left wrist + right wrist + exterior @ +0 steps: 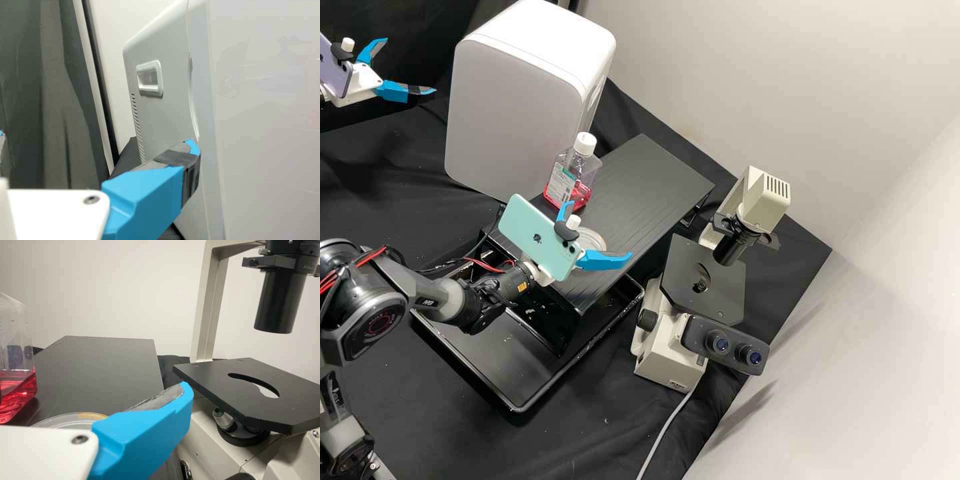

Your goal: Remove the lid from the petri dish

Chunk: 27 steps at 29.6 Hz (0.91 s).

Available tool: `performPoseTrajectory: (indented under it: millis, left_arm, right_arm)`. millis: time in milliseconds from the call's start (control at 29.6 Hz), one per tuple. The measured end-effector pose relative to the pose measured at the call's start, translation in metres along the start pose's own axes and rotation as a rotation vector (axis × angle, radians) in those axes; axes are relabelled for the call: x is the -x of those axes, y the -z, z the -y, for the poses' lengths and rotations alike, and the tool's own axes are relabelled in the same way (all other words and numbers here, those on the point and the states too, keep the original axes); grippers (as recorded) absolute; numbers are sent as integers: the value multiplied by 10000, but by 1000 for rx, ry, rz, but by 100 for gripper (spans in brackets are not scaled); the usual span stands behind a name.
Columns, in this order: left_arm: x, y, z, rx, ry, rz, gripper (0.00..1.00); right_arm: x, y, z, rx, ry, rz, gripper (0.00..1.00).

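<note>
The clear petri dish [592, 238] lies with its lid on, on the near part of the raised black platform [647, 193]. My right gripper [599, 231] hovers just above it, open, one blue finger on each side of the dish and not touching it. The gripper's body hides part of the dish. In the right wrist view the dish's rim [70, 419] shows just behind a blue finger [150, 425]. My left gripper [407, 65] is open and empty, high at the far left, beside the white box [520, 93]; one of its fingers [165, 185] is close to the box wall [170, 105].
A flask of red liquid [572, 175] stands on the platform right behind the dish. A microscope [713, 280] stands to the right, its black stage [250, 385] close to the platform's edge. A black tray [520, 373] lies under the platform's near end.
</note>
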Motion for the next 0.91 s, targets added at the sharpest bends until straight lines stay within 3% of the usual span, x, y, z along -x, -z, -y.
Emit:
performPoseTrajectory:
  millis: [540,776,911]
  left_arm:
    - [0,-36,5,4,1,8,100]
    - [38,-343,32,9,12,110,100]
    - [124,-549,102,9,23,180,100]
  right_arm:
    - [0,0,0,0,0,0,100]
    - [0,0,0,0,0,0,100]
    - [0,0,0,0,0,0,100]
